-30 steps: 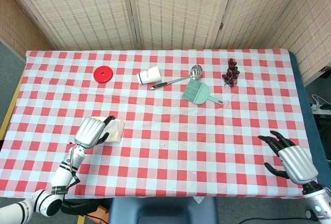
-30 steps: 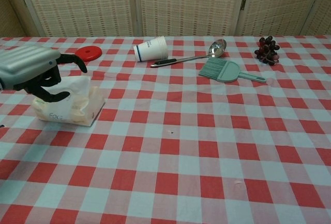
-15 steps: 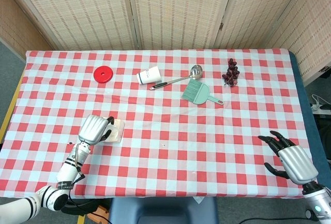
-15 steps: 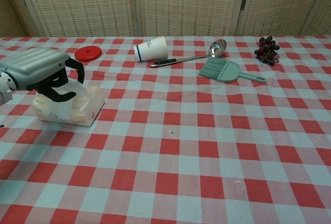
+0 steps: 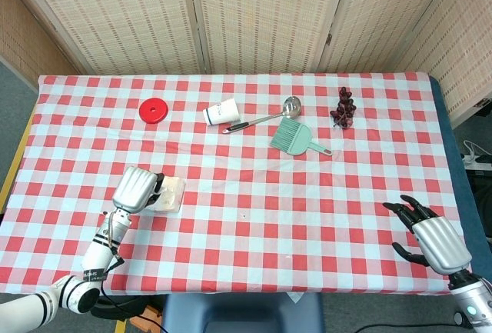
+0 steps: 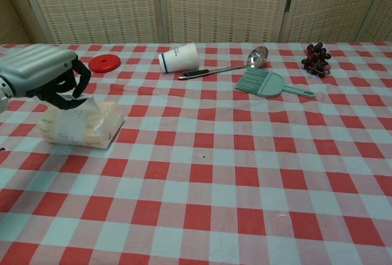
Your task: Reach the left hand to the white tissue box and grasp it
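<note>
The white tissue box (image 5: 172,193) (image 6: 86,124), a soft pack, lies on the checked cloth at the near left of the table. My left hand (image 5: 135,189) (image 6: 40,72) is over its left end, fingers curled down around the pack's top edge and gripping it. The pack still rests on the table, and the hand hides its upper left part. My right hand (image 5: 430,237) hovers at the near right corner with its fingers spread and nothing in it; only the head view shows it.
Along the far side lie a red disc (image 5: 154,109) (image 6: 105,63), a tipped paper cup (image 5: 221,111) (image 6: 179,57), a metal ladle (image 5: 265,118) (image 6: 226,68), a green hand brush (image 5: 293,137) (image 6: 263,84) and a bunch of dark grapes (image 5: 344,108) (image 6: 315,57).
My left hand moved onto the pack, closed its fingers around the top edge, then rose slightly. The right hand has stayed still.
</note>
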